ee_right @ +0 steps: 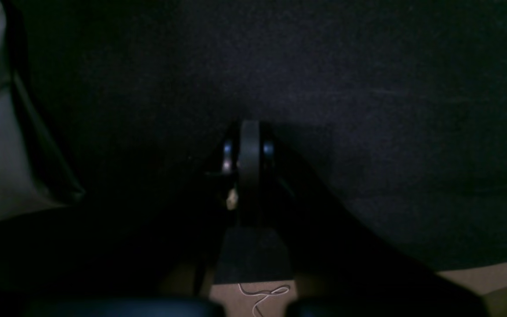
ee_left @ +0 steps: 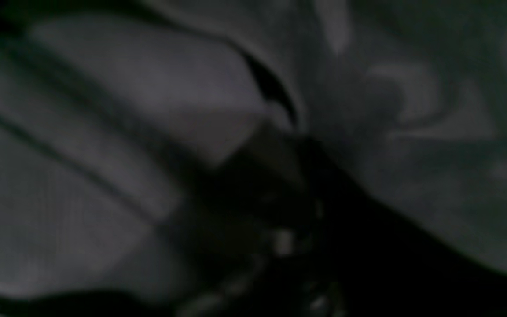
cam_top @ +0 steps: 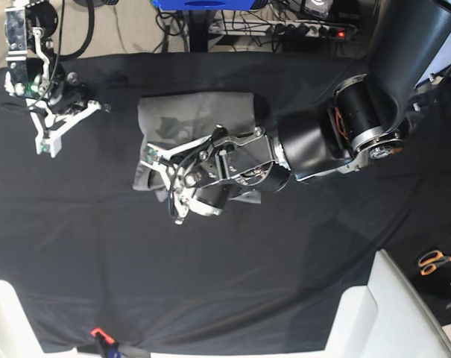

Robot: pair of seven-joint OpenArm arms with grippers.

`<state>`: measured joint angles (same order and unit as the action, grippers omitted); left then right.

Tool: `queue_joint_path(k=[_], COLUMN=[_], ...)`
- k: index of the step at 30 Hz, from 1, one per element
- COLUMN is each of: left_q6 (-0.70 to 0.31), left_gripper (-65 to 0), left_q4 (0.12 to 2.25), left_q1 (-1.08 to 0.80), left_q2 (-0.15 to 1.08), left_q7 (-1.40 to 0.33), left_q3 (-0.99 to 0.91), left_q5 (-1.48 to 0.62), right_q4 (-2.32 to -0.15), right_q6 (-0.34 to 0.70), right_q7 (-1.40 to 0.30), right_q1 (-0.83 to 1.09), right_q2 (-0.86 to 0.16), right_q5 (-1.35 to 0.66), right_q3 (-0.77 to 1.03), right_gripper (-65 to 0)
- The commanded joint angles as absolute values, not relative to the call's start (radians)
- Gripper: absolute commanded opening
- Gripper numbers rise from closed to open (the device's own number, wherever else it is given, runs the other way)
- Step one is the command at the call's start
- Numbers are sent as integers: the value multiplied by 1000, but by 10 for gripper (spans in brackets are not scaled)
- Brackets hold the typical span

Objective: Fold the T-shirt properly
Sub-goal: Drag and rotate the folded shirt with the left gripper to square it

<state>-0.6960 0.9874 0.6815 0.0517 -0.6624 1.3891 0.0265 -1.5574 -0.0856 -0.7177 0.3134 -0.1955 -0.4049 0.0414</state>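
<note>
Mid-table on the black cloth point(cam_top: 285, 261), the T-shirt point(cam_top: 199, 112) lies as a compact folded bundle. My left gripper point(cam_top: 165, 183) sits at its near-left edge, jaws apart; whether cloth is held, I cannot tell. My right gripper point(cam_top: 52, 134) is closed, empty, far left. Risk: fabric snagging a finger could pull the fold open.

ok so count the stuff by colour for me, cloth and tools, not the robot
grey: 1, the T-shirt
black: 1, the large cloth
orange: 1, the scissors
red-orange and blue: 1, the clamp-like tool
total: at least 4
</note>
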Motion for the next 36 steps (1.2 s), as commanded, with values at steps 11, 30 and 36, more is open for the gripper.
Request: queue_joint_path(k=[11,30,36], left_q6=[-698,-698,-698], left_gripper=[-72,-127,-650], left_q4=[1003,1397,1669], left_q1=[734,700,406], left_q2=[44,76,148], left_q7=[-671,-990,-1056], left_q3=[1363,955,799], left_q5=[33,28,38], right_q4=[-1567,-1529,-1529], right_q6=[-84,-77,-77], right_q7=[-707,-707,-707], right_q1=[308,297,297], right_q2=[-203,-203,-208], right_q5=[-407,-407,-407], right_q3=[42,41,41], right_gripper=[-650,-650,-650])
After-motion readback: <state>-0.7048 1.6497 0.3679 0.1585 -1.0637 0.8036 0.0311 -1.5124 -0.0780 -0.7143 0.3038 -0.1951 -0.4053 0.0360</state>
